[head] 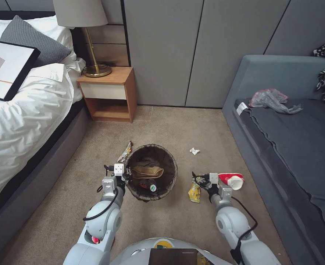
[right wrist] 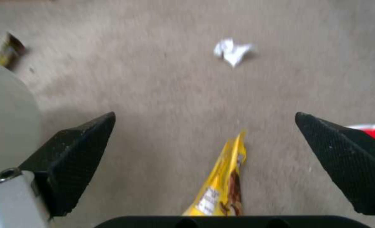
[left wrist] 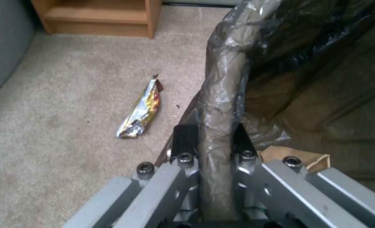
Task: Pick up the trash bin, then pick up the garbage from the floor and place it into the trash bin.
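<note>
The trash bin [head: 170, 162], lined with a dark bag, stands on the carpet with a brown paper piece [head: 147, 171] and a green-capped bottle [head: 153, 187] inside. My left gripper [head: 127, 178] is shut on the bin's rim [left wrist: 221, 95], one finger on each side of it [left wrist: 212, 134]. My right gripper [head: 200, 181] hangs open just above a yellow snack wrapper [head: 194, 193], which lies between the open fingers [right wrist: 204, 116] in the right wrist view [right wrist: 223, 186]. A red-and-white cup [head: 233, 180] lies just right of that gripper. On the floor also lie a white wad [head: 194, 151] [right wrist: 232, 52] and a shiny wrapper [head: 125, 151] [left wrist: 141, 110].
A bed [head: 19, 121] runs along the left and a grey sofa [head: 287, 147] along the right. A wooden nightstand [head: 109, 94] with a lamp stands at the back left. Open carpet lies between them around the bin.
</note>
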Motion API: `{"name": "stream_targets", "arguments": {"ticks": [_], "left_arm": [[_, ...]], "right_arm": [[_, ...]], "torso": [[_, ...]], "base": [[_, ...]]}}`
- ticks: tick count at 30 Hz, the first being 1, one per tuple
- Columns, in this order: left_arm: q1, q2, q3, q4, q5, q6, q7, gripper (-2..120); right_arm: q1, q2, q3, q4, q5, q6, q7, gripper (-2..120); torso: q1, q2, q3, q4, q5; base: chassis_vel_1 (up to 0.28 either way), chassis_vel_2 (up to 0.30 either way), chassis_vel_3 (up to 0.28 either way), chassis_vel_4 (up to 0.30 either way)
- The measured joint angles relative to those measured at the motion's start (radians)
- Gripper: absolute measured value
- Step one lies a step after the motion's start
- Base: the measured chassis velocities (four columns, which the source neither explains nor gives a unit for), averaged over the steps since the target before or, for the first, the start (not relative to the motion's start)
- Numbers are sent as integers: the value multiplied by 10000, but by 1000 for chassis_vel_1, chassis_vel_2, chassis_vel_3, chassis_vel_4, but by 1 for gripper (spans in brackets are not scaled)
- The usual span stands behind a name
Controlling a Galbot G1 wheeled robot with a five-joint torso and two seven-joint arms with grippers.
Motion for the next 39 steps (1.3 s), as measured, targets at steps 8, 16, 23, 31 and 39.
{"name": "stream_targets", "arguments": {"ticks": [8,16,23,31,39], "left_arm": [[1,-6,-1,48,10,0,1,2],[25,-66,31,66,62,4,2,2],[57,-59,-26,49,68,4,1,2],[102,-59,-56,27,70,4,-6,2],[42,-64,-13,68,70,4,-18,2]], "right_arm": [[809,179,-462,-1960,66,-14,-368,100],[1900,506,-796,-3812,-15,214,-697,100],[2689,737,-960,-5119,-317,553,-864,100],[3073,843,-915,-6158,-638,964,-1014,84],[2758,813,-728,-5894,-729,1083,-1007,53]], "torso": [[0,0,0,-2,0],[0,0,0,-1,0],[0,0,0,0,0],[0,0,0,-2,0],[0,0,0,-3,0]], "base": [[0,0,0,0],[0,0,0,0],[0,0,0,0],[0,0,0,0],[0,0,0,0]]}}
